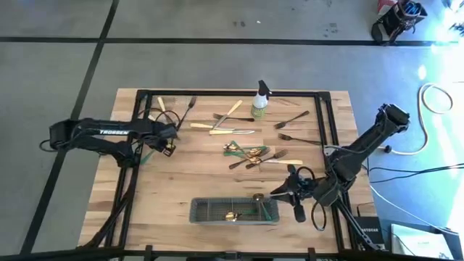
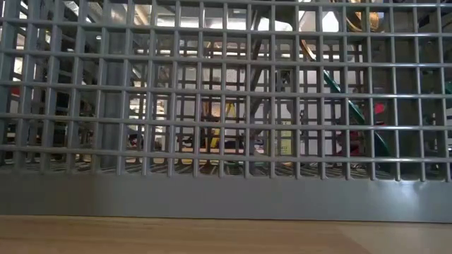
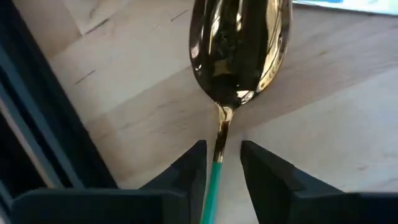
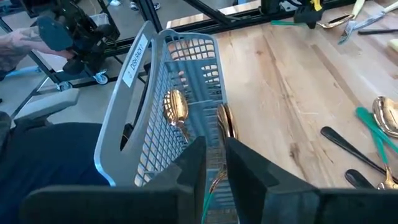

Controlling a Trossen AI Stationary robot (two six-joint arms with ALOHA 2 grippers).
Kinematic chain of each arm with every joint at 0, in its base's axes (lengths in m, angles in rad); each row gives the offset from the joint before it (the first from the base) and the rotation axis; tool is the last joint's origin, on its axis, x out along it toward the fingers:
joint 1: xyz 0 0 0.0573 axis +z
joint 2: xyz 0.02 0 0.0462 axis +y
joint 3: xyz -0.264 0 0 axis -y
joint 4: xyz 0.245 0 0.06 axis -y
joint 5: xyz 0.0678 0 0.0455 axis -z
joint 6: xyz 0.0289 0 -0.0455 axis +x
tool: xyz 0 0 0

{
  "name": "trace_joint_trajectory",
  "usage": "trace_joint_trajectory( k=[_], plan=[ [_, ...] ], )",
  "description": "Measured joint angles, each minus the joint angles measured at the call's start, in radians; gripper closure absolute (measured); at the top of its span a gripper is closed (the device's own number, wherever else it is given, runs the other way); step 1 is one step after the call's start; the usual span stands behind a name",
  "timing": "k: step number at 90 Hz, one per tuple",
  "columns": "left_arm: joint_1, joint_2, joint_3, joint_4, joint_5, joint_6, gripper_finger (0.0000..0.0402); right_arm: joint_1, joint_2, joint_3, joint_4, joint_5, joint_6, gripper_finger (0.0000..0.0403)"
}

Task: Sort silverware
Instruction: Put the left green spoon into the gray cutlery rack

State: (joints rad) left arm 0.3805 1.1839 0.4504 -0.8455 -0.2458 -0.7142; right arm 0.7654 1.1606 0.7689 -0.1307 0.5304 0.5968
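Note:
The silverware lies scattered mid-table: a pile of gold and dark pieces (image 1: 250,154), with several more toward the far edge (image 1: 232,127). A gold spoon with a green handle (image 3: 239,50) lies on the wood at the table's left. My left gripper (image 3: 222,155) is open, one finger on each side of the spoon's neck, with a gap showing on both sides. My right gripper (image 4: 215,152) hovers over the right end of the grey mesh caddy (image 1: 233,210), its fingers a narrow gap apart. Through that gap shows the green handle (image 4: 209,198) of a gold spoon (image 4: 224,121) leaning in the caddy.
A second gold spoon (image 4: 176,107) leans in the caddy. A small spray bottle (image 1: 259,99) stands at the far middle. A black frame (image 1: 330,130) runs around the table. Bare wood lies between the pile and the caddy. The low view looks through the caddy's mesh (image 2: 212,106).

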Motion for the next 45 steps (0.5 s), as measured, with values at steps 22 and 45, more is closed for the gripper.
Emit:
trace_joint_trajectory(
  k=[22,45],
  plan=[
    [-0.019,0.002,-0.002,0.015,0.043,0.029,0.0374,0.0,0.0,0.0,0.001,0.0,0.0,0.0356],
    [-0.067,-0.002,0.004,0.035,0.069,0.037,0.04,0.0,0.0,0.0,0.002,0.05,-0.001,0.0356]
  ],
)
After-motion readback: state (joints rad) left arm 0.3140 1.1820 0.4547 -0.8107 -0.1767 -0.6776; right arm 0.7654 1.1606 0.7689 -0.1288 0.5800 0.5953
